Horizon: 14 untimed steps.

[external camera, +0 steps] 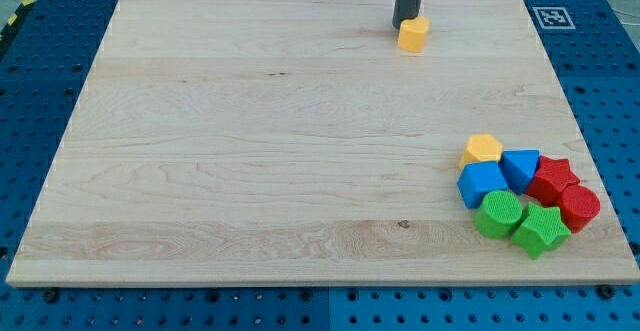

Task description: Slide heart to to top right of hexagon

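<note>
Moving at the board's top edge, my tip [404, 25], a bare rod grasping nothing, touches the yellow heart [413, 34], positioned to push it toward the distant yellow hexagon [482, 149] at lower right

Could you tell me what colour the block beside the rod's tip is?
Yellow: the heart block, touching my tip in the camera view.

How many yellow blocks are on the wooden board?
2. One small yellow heart block sits near the view's top, touching my tip. The other yellow block tops the cluster at the view's lower right. None seems hidden.
</note>
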{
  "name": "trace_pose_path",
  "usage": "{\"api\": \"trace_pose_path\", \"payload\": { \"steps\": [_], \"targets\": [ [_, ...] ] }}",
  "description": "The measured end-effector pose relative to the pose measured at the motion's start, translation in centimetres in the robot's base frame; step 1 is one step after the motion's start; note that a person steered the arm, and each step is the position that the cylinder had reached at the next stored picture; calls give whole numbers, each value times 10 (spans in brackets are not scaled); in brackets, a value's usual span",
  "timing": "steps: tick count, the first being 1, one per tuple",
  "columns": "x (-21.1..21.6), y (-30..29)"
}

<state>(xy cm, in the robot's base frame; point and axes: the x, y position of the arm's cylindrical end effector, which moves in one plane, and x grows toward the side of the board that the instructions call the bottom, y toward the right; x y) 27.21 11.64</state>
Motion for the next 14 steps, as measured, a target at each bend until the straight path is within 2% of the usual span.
{"api": "trace_pose_path", "payload": {
  "steps": [2,6,7,9,11,12,13,14],
  "targets": [
    [9,31],
    [34,29],
    [23,1],
    [70,27],
    [97,66],
    [105,52],
    [100,14],
    [99,10]
  ]
}}
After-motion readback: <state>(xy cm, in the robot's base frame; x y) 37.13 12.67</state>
